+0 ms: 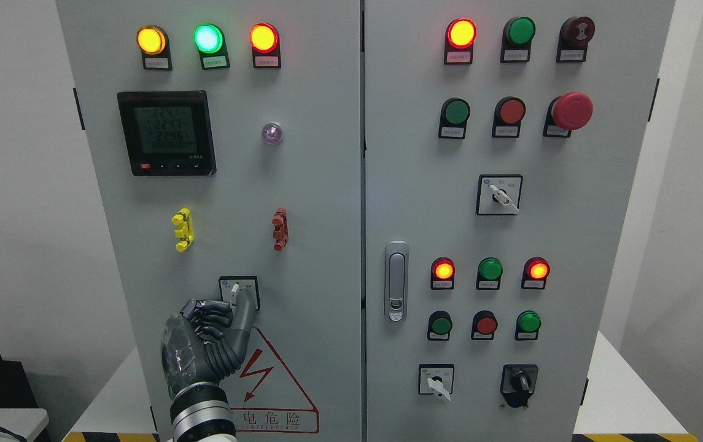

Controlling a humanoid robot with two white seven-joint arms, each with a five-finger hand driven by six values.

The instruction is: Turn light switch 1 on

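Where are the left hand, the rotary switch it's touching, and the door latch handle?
left hand (204, 344): head view, point on the back of the palm.
rotary switch (236, 290): head view, point on its white lever.
door latch handle (396, 279): head view, point on the grey grip.

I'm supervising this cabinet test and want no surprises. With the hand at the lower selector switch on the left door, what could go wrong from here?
1. The left hand meets the small white-levered selector switch with an extended digit only, so it may slip off before the lever turns.
2. The other fingers are curled close beneath the switch and could press the grey door panel, pushing the contact off line.
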